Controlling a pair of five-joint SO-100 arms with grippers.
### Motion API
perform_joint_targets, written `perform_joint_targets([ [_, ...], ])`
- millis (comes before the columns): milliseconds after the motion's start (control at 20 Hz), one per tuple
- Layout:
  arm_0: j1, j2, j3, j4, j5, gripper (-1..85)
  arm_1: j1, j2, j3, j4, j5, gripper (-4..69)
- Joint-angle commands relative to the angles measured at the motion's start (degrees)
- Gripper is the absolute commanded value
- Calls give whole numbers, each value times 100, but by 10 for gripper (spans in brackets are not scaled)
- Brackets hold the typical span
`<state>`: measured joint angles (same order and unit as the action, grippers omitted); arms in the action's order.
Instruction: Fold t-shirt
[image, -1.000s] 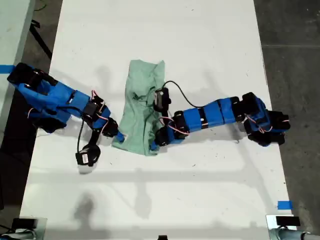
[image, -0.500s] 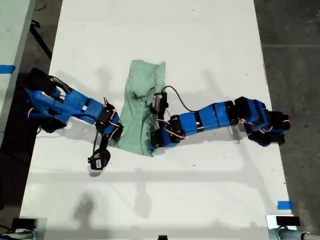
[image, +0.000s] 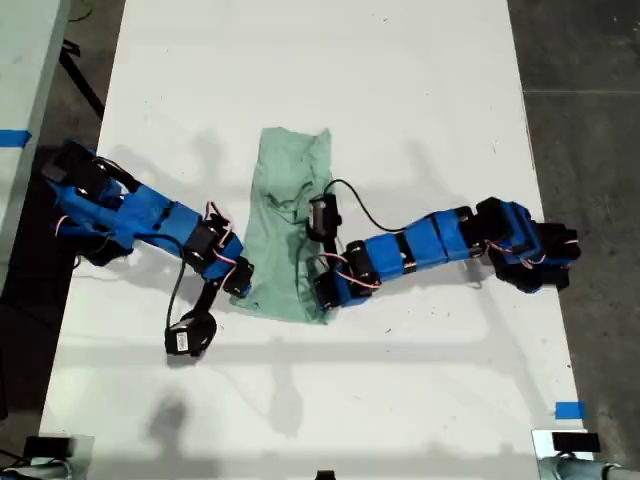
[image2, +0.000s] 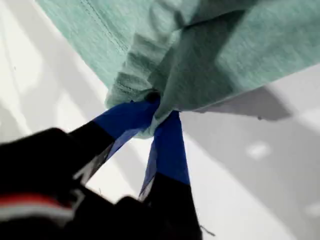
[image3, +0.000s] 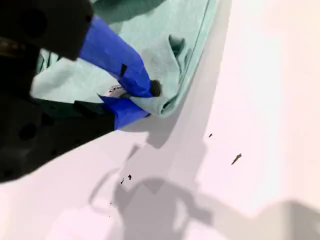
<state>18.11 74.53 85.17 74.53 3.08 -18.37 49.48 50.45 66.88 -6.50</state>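
Starting at the exterior view's left, the blue arm (image: 150, 220) there reaches in to one corner of the pale mint-green soft cloth t-shirt (image: 285, 220), at the shirt's end nearest the camera. The other blue arm (image: 430, 245) meets the opposite corner of that same end from the exterior view's right. The wrist views do not settle which arm is which, so steer by them directly. My first gripper (image2: 155, 112) has its blue-taped jaws closed on a gathered pinch of the shirt's edge, with cloth draped away from the jaws and a shadow under it, so that corner looks raised off the white table (image: 400, 90). My second gripper (image3: 145, 100) is clamped on a rolled bit of hem (only a thin bite, so it could slip). To do this fold well, you should lift both corners to the same height and carry them together toward the shirt's far end. Keep the cloth taut between the grippers and lay the end down square before you release. The shirt itself lies on the table between the two arms as a narrow lengthwise strip. Its far end is flat and fairly straight, and its middle is creased and bunched beside the arm on the exterior view's right.
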Motion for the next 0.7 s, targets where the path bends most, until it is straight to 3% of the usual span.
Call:
perform_joint_targets([
  [0, 431, -105, -984, 264, 105, 0, -413, 932, -53, 290, 176, -10],
  [150, 817, -1028, -2812, 1028, 158, 0, -773, 1389, -53, 589, 352, -10],
  [300, 932, -1151, -3375, 1081, 97, 0, -896, 1608, -53, 510, 387, -10],
  [650, 26, -114, -3375, 1863, 475, 0, 132, 2127, 97, 694, -158, -10],
])
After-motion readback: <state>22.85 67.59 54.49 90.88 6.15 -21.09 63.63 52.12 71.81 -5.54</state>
